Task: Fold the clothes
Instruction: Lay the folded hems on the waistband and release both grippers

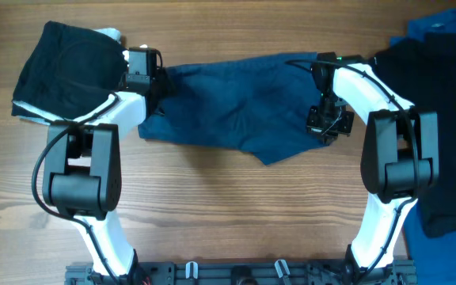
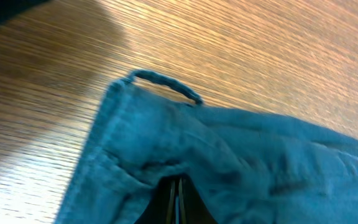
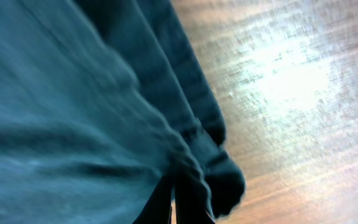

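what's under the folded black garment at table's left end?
Pale fabric peeks out from the folded black garment at its lower-left edge and upper-right corner. The rest is covered; its shape cannot be seen.

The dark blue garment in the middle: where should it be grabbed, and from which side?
Its two short ends, from above. The dark blue garment lies flat and long across the table, with thick seamed edges to pinch. The left gripper and right gripper are shut there.
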Tool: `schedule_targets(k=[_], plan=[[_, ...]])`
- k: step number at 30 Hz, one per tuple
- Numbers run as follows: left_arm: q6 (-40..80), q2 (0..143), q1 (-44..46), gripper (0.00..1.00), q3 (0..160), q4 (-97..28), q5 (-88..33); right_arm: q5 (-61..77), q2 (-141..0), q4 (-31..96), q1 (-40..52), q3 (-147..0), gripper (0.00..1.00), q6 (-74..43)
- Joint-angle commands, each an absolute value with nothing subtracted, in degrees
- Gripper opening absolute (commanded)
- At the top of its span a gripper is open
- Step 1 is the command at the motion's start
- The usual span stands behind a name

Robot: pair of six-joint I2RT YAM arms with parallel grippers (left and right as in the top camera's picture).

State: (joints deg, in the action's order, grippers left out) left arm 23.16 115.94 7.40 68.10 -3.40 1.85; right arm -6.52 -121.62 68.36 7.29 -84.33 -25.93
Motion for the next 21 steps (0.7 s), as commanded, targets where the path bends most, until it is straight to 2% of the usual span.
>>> schedule_targets(k=[1,5,9,12,16,21], plan=[[19.49,111.37,10.85,0.04,68.75,-3.57,2.2,-8.51,-118.45,68.66,6.85,-83.9,0.04,-26.28],[19.7,97.67,13.3,0.04,69.04,-3.64,2.2,0.12,-101.51,62.28,6.94,-85.89,0.04,-15.7],[19.7,95.74,13.28,0.04,69.01,-4.8,2.2,0.1,-94.06,47.31,6.94,-85.89,0.05,-15.03],[19.7,100.12,13.37,0.04,69.01,-6.85,2.15,0.12,-97.58,38.7,6.94,-85.65,0.06,-14.5],[19.68,109.3,12.4,0.04,69.01,-4.8,2.98,4.78,-108.53,26.39,6.94,-85.65,0.24,-4.45],[19.7,117.21,9.67,0.04,69.01,-1.91,3.07,7.75,-120.66,17.23,6.94,-85.65,0.24,-2.81]])
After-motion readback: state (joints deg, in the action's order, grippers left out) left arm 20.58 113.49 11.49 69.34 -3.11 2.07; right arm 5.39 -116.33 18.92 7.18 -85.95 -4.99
